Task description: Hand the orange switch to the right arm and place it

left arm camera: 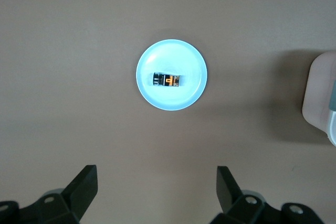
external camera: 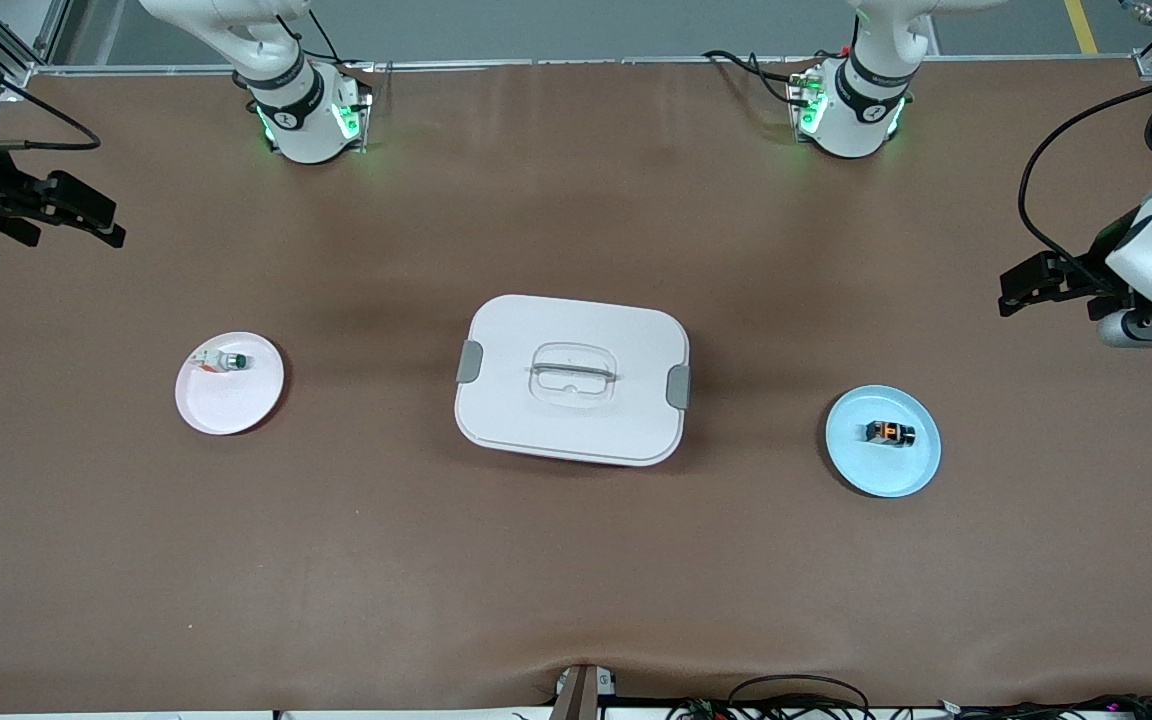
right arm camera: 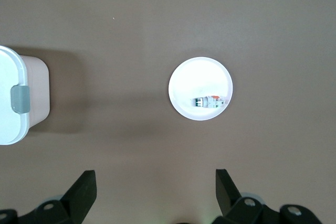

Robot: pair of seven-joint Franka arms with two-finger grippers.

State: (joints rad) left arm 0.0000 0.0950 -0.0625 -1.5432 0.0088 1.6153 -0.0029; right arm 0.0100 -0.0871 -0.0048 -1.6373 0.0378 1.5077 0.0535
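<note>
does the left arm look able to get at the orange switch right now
Probably yes: the orange switch lies uncovered on the blue plate, and the left gripper hangs open toward the same end of the table.

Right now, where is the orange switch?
The orange switch lies on the blue plate, toward the left arm's end of the table, beside the white box.

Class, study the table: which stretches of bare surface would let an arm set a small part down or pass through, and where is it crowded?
Bare table lies between the white lidded box and each plate, and all along the edge nearest the front camera. The blue plate holds only the orange switch; the white plate holds a small white part. Left gripper and right gripper wait open at the table's ends.
</note>
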